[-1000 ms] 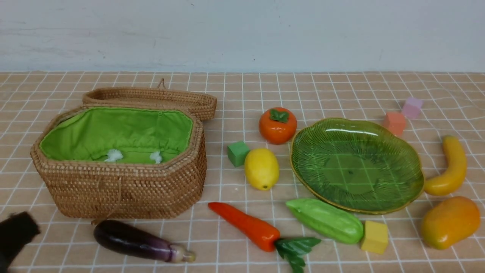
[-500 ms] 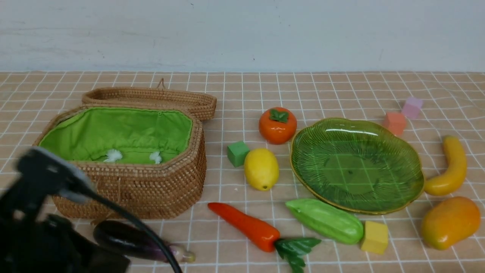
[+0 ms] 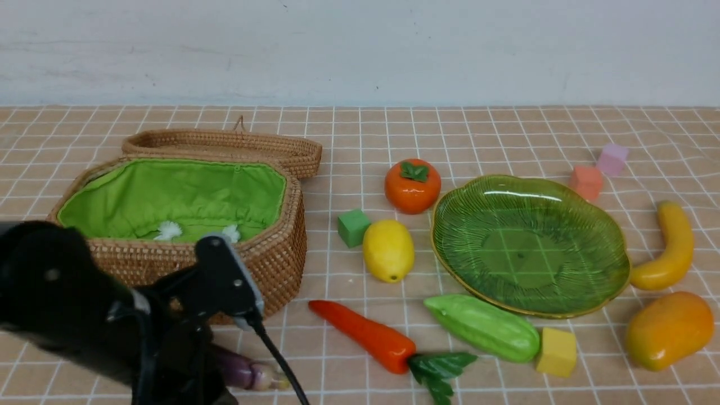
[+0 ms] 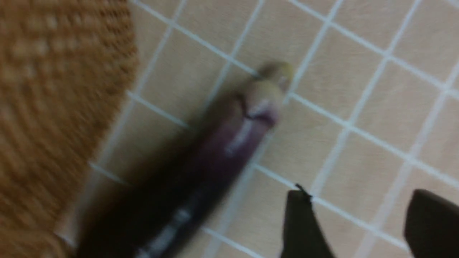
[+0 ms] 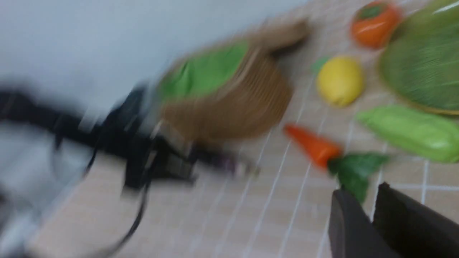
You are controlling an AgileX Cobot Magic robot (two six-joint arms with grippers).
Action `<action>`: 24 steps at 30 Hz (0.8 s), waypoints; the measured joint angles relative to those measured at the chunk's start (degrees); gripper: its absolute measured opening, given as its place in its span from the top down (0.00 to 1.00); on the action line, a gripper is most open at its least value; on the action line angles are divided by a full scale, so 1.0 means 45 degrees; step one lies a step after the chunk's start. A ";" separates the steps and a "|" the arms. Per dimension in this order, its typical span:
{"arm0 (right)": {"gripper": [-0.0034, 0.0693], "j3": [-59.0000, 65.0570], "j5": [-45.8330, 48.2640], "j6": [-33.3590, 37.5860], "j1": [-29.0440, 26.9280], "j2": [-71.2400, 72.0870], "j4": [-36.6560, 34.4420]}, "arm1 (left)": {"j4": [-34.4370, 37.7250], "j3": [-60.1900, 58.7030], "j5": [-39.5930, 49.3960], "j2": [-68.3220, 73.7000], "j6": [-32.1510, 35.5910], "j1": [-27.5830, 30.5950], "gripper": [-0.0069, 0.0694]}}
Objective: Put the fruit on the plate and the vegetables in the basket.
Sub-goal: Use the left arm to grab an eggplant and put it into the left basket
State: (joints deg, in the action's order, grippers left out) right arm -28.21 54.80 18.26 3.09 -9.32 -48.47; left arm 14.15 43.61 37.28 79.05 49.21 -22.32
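- Beside the basket, your left pincer stands open and empty, near the eggplant.
- Your right pincer is empty, its jaws close together; you cannot tell whether they meet.

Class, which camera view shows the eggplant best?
The left wrist view: the eggplant shows along most of its length, though blurred. The front view shows only its stem end past the left arm; the right wrist view, a blurred purple tip.
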 joint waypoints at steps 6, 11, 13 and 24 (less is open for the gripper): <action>0.79 -0.3590 0.3614 0.2004 0.0264 -0.1847 0.1270 | -0.1766 0.0326 -0.0880 0.1204 0.1661 0.0000 0.26; 0.79 -0.4130 0.3831 0.2290 0.0665 -0.1950 0.1267 | -0.3144 0.0336 -0.1895 0.2170 0.2040 0.0000 0.28; 0.79 -0.4130 0.3831 0.2307 0.0681 -0.1950 0.1267 | -0.3388 0.0370 -0.2270 0.2395 0.2057 -0.0014 0.29; 0.79 -0.4130 0.3831 0.2371 0.0721 -0.1950 0.1254 | -0.4284 0.0719 -0.2173 0.3297 0.2201 -0.0504 0.38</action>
State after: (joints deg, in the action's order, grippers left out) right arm -46.79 72.04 28.92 6.33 -18.09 -42.83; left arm -5.13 46.85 27.50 93.89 59.11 -24.59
